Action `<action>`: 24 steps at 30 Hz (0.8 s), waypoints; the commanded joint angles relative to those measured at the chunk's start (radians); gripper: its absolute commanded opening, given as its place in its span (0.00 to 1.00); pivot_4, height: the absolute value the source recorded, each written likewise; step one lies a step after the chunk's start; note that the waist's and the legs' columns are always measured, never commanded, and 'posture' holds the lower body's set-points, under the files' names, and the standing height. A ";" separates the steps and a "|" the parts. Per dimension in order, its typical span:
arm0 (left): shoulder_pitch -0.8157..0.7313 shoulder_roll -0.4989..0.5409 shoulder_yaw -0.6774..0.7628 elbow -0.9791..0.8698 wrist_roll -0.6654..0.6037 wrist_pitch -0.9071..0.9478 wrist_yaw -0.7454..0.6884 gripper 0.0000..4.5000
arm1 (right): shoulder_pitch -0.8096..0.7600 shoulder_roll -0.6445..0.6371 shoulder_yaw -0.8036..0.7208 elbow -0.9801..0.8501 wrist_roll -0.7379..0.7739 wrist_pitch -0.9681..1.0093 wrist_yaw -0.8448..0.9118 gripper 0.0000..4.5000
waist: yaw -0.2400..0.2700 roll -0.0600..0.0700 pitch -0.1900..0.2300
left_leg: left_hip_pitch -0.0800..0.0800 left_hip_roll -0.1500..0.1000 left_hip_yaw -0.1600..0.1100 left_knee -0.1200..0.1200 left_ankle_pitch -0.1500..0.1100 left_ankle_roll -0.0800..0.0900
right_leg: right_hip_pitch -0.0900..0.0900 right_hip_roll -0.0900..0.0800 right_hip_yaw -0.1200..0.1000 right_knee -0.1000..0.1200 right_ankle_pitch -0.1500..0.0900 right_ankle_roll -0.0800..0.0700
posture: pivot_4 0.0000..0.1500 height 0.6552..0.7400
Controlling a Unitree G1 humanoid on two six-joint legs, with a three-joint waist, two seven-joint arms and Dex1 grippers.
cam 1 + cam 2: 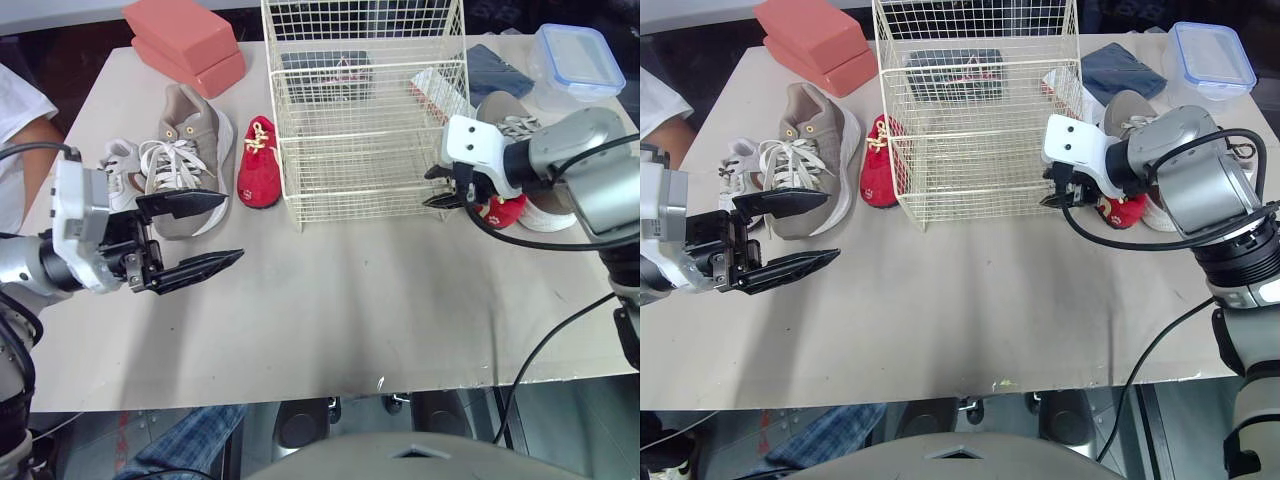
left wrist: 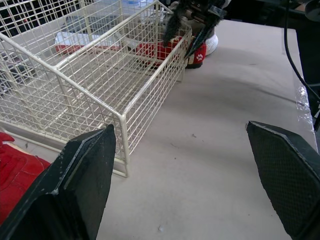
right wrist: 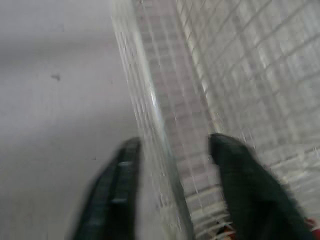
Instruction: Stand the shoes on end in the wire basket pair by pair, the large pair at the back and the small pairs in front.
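Observation:
The cream wire basket [image 1: 360, 110] stands empty at the table's back middle. To its left lie a large grey-tan sneaker [image 1: 190, 150], a small white sneaker [image 1: 120, 170] and a small red shoe [image 1: 260, 160]. On the basket's right, the second red shoe [image 1: 505, 212] and the other large sneaker [image 1: 515, 125] are partly hidden by my right arm. My left gripper [image 1: 200, 235] hovers open over bare table just in front of the large sneaker. My right gripper [image 3: 175, 142] is closing at the basket's front right corner, with one finger on each side of the wire wall.
Two pink blocks [image 1: 185, 40] sit at the back left. A clear box with a blue lid [image 1: 575, 60] and a dark cloth [image 1: 495, 70] lie at the back right. A person's white sleeve [image 1: 20, 120] shows at the left edge. A dark item [image 1: 325, 70] lies behind the basket.

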 commanded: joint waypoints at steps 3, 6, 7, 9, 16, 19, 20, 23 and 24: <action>-0.007 -0.008 0.011 -0.016 0.001 -0.023 0.003 1.00 | -0.012 0.006 -0.013 -0.037 0.015 0.033 -0.004 0.00 | 0.001 0.000 0.000 | 0.000 0.000 0.000 0.000 0.000 0.000 | 0.000 0.000 0.000 0.000 0.000 0.000 | 1.00 0.36; -0.009 -0.007 0.006 -0.014 0.003 -0.025 0.002 1.00 | -0.001 0.020 -0.049 -0.058 0.042 0.084 -0.037 0.00 | 0.003 -0.001 0.000 | 0.000 0.000 0.000 0.000 0.000 0.000 | 0.000 0.000 0.000 0.000 0.000 0.000 | 1.00 0.36; -0.011 -0.007 0.004 -0.011 0.004 -0.026 0.001 1.00 | 0.004 0.023 -0.061 -0.066 0.046 0.096 -0.054 0.00 | 0.003 -0.001 0.000 | 0.000 0.000 0.000 0.000 0.000 0.000 | 0.000 0.000 0.000 0.000 0.000 0.000 | 1.00 0.36; -0.013 -0.008 -0.002 -0.009 0.006 -0.028 0.000 1.00 | 0.011 0.021 -0.073 -0.085 0.056 0.115 -0.073 0.00 | 0.002 -0.001 0.000 | 0.000 0.000 0.000 0.000 0.000 0.000 | 0.000 0.000 0.000 0.000 0.000 0.000 | 1.00 0.36; -0.041 -0.010 -0.029 0.008 0.014 -0.033 -0.004 1.00 | 0.029 -0.009 -0.061 -0.082 0.072 -0.081 -0.022 0.00 | 0.002 -0.001 0.001 | 0.000 0.000 0.000 0.000 0.000 0.000 | 0.000 0.000 0.000 0.000 0.000 0.000 | 1.00 0.36; -0.046 -0.009 -0.031 0.013 0.016 -0.035 -0.008 1.00 | 0.025 -0.010 -0.066 -0.016 0.080 -0.250 0.032 0.00 | -0.001 -0.002 0.001 | 0.000 0.000 0.000 0.000 0.000 0.000 | 0.000 0.000 0.000 0.000 0.000 0.001 | 1.00 0.36; -0.046 -0.009 -0.031 0.012 0.016 -0.034 -0.009 1.00 | 0.024 -0.011 -0.066 0.010 0.087 -0.297 0.060 0.00 | -0.003 -0.002 0.002 | 0.000 0.000 0.000 0.000 0.000 0.000 | 0.000 0.000 0.000 0.000 0.000 0.001 | 1.00 0.36; -0.041 -0.009 -0.024 0.011 0.017 -0.034 -0.010 1.00 | 0.021 -0.013 -0.066 0.085 0.096 -0.417 0.125 0.00 | -0.004 -0.002 0.002 | 0.000 0.000 0.001 0.000 0.000 0.000 | -0.001 0.000 0.001 0.000 0.000 0.001 | 1.00 0.36; -0.037 -0.009 -0.020 0.010 0.017 -0.034 -0.010 1.00 | 0.020 -0.014 -0.064 0.104 0.092 -0.442 0.136 0.00 | -0.004 -0.002 0.002 | 0.000 0.000 0.001 0.000 0.000 0.000 | -0.001 0.000 0.001 0.000 0.000 0.001 | 1.00 0.36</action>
